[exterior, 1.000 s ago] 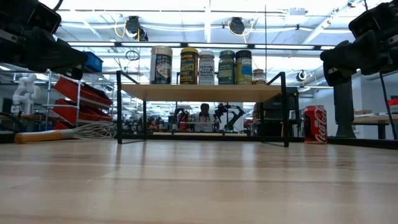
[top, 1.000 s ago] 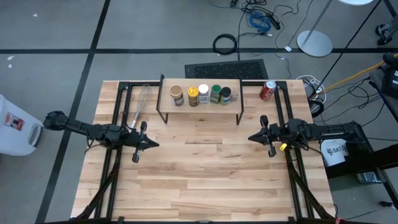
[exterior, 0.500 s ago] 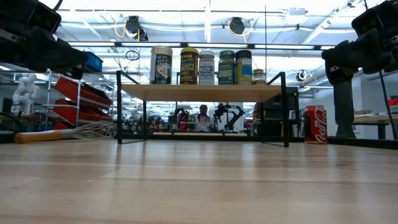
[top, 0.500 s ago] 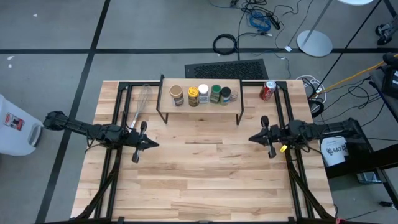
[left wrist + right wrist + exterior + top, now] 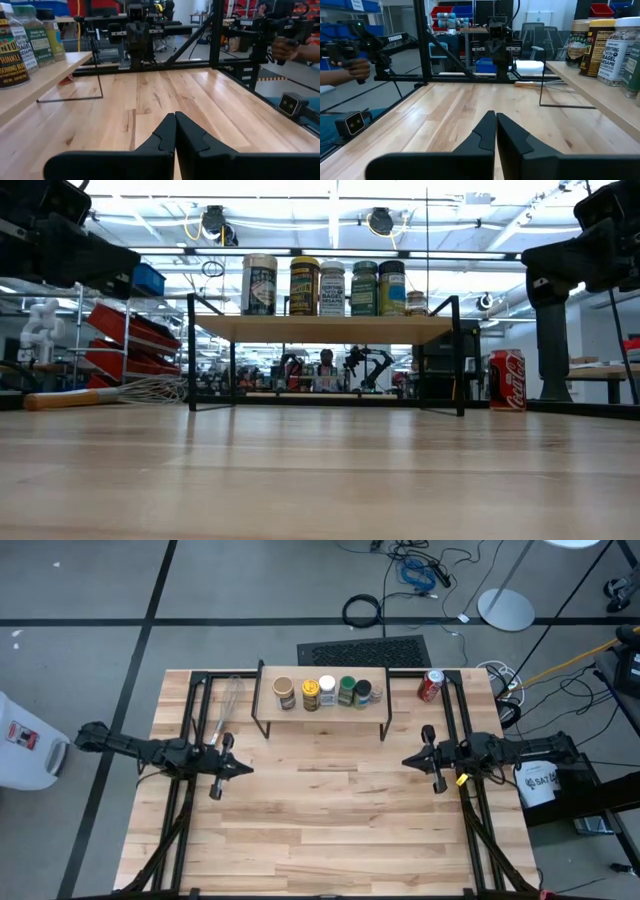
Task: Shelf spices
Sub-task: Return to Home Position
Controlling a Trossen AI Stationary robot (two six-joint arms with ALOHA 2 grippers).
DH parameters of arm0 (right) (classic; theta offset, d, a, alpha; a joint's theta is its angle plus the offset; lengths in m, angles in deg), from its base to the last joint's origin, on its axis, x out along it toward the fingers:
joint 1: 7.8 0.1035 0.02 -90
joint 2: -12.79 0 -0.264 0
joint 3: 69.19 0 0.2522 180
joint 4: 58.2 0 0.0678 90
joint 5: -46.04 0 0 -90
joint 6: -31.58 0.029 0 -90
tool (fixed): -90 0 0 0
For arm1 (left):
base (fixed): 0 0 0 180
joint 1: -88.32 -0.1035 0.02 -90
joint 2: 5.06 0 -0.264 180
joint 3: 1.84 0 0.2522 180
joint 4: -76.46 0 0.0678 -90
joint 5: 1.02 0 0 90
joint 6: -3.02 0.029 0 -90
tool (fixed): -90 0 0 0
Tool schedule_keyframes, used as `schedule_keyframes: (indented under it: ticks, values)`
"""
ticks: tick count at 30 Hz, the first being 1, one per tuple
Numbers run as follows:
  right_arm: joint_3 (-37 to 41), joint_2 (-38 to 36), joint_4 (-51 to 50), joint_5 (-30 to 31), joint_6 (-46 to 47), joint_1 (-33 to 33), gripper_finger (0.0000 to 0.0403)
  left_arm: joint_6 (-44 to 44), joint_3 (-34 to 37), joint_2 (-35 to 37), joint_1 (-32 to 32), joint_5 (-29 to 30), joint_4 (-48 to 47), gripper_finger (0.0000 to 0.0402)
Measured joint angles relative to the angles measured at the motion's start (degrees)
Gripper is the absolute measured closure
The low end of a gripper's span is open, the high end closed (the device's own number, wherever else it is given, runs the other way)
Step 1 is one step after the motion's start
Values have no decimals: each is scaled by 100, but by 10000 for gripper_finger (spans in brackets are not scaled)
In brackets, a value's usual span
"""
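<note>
Both arms sit slightly higher above the table [image 5: 330, 830] than a second ago. Left gripper [image 5: 236, 767] near the left edge, right gripper [image 5: 410, 761] near the right. Each pincer's fingers pressed together, holding nothing. Shelf [image 5: 320, 714] unmoved, mid far edge. Spices [image 5: 327, 690] in a row on its board. Red can [image 5: 430, 686] off its right end, whisk [image 5: 228, 705] off its left.

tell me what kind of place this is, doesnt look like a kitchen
Probably a robotics lab or workshop, not a kitchen: red storage bins and another small robot arm show in the background, and loose cables lie on the grey floor.
</note>
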Motion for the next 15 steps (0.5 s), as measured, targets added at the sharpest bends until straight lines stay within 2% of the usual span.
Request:
schedule_keyframes:
  ticks: [8,15]
  values:
    - [-2,0,-33,-97,-4,-2,403,154,0,817,-9,14,-312,396]
    - [-4,6,-31,-101,-93,-2,403,205,-44,823,-216,-7,-461,396]
